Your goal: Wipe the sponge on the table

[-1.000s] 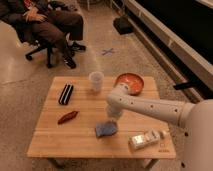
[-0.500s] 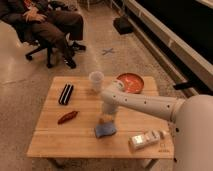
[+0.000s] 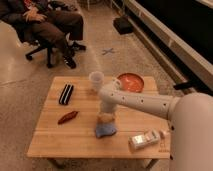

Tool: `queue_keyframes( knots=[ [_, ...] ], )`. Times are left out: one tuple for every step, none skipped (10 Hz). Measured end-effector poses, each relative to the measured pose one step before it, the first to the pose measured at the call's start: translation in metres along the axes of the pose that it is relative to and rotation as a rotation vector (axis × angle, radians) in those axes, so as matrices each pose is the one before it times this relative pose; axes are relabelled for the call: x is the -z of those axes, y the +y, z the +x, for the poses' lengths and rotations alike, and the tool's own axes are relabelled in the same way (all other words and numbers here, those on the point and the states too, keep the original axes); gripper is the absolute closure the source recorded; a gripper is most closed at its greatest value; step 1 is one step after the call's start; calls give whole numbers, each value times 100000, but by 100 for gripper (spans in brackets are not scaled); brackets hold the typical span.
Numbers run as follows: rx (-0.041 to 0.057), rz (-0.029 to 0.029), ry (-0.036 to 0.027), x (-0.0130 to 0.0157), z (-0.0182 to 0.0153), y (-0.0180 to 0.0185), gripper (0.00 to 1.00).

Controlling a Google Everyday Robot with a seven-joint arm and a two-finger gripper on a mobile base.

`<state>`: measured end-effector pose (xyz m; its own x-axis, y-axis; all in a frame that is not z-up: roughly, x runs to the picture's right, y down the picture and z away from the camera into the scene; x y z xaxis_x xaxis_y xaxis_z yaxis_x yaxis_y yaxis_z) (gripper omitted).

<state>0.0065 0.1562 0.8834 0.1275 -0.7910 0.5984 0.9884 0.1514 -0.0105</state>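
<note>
The light-blue sponge [image 3: 105, 130] lies on the light-wood table [image 3: 75, 137], near the middle of its front half. My white arm reaches in from the right and bends down behind it. The gripper [image 3: 105, 119] points straight down just behind the sponge, opening.
An orange bowl [image 3: 131, 81] and a clear plastic cup [image 3: 96, 80] stand at the table's back. A black oblong object [image 3: 66, 94] and a dark red oblong [image 3: 67, 117] lie on the left. A white-and-yellow packet [image 3: 145, 140] sits front right. A seated person [image 3: 47, 22] is behind.
The arm swung left and the gripper stayed low behind the sponge, opening wider. The sponge has stayed at about the same spot.
</note>
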Motion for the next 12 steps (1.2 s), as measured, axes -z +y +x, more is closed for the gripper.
queue_keyframes(
  knots=[
    [342,-3002,-1243,254,-400,115,24],
    [-404,-4066,-1277,650,-850,-113,24],
    [-1435,-3892,-1478,836,-1015,668,24],
    [-1579,-4425,-1984,1197,-1538,459,24],
    [98,-3105,-370,714,-831,-89,24],
    [276,-2867,-558,166,-811,-173,24],
    [399,-2650,-843,81,-1165,-488,24],
    [-479,-744,-1121,-264,-622,33,24],
    [-655,16,-768,-206,-225,85,24],
    [-858,624,-917,-357,-186,-218,24],
    [-4395,2109,-727,-766,72,277,24],
    [-8348,1824,-278,-791,236,668,24]
  ],
)
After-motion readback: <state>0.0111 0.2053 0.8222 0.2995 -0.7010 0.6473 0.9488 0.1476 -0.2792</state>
